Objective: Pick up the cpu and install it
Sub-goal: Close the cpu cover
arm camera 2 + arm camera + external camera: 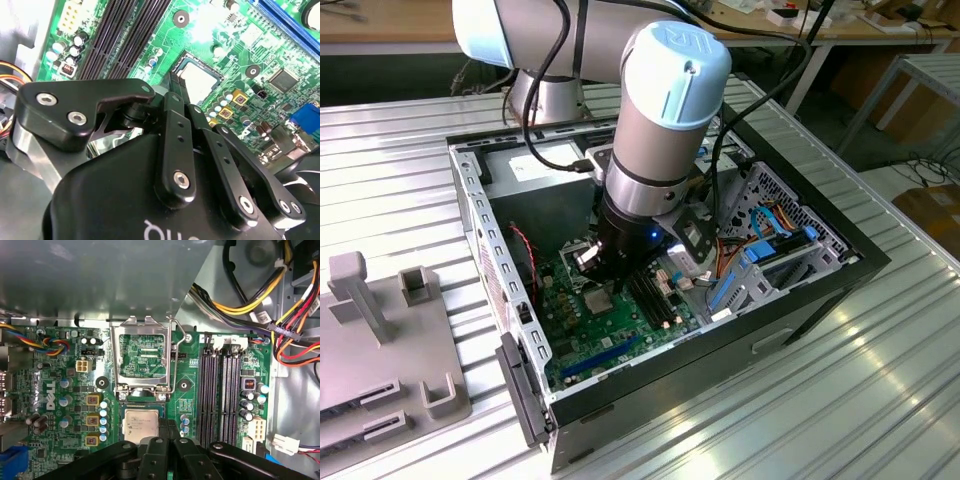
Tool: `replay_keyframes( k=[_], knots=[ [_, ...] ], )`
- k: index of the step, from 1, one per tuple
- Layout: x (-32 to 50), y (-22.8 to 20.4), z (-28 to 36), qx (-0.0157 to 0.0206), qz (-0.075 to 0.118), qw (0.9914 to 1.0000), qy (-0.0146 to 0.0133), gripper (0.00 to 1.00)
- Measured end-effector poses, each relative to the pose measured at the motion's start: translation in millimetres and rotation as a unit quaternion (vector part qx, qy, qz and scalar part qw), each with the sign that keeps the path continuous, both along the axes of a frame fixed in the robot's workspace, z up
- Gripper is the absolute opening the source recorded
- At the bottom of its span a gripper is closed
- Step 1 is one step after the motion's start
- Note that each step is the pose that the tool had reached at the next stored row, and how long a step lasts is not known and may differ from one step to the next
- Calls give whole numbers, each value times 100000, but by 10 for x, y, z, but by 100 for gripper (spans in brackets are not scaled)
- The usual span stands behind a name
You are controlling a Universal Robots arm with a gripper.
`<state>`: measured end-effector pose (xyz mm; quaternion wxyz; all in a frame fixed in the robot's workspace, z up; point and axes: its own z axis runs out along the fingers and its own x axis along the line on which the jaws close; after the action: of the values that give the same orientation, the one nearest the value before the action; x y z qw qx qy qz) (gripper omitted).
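An open desktop computer case [720, 370] lies on its side on the ribbed metal bench [410, 190], and the robot arm [665, 120] reaches down into it over the green motherboard [192, 390]. In the first wrist view the cpu [141, 423] lies flat in its socket, silver top up and uncovered. The hollow metal socket frame [142, 357] is swung up and open on the side of the cpu away from the claw's body. The claw [168, 426] hangs low over the board with its two black fingers pressed together, no gap visible between the tips and nothing pinched between them. The tips sit just beside the edge of the cpu that faces the long black memory slots [210, 390], between the chip and those slots; whether they touch the chip I cannot tell. A bundle of yellow and black cables [240, 307] runs across the case wall past the far end of the slots. On the bench at the exterior view's left stands a grey plastic fixture [380, 330], well apart from the claw
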<state>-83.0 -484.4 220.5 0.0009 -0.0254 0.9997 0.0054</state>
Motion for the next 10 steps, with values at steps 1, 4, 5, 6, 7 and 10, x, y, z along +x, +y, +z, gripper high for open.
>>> replay_keyframes(
  k=[1,4,5,6,7,10],
  knots=[
    [0,0,5,5,137,100000,0,11],
    [0,0,9,15,774,99997,-4,11],
    [1,0,11,12,1119,99994,-2,11],
    [4,0,11,10,1263,99992,-2,11],
    [10,2,11,8,1445,99990,-1,11],
    [41,8,11,10,1876,99982,0,11]
  ],
)
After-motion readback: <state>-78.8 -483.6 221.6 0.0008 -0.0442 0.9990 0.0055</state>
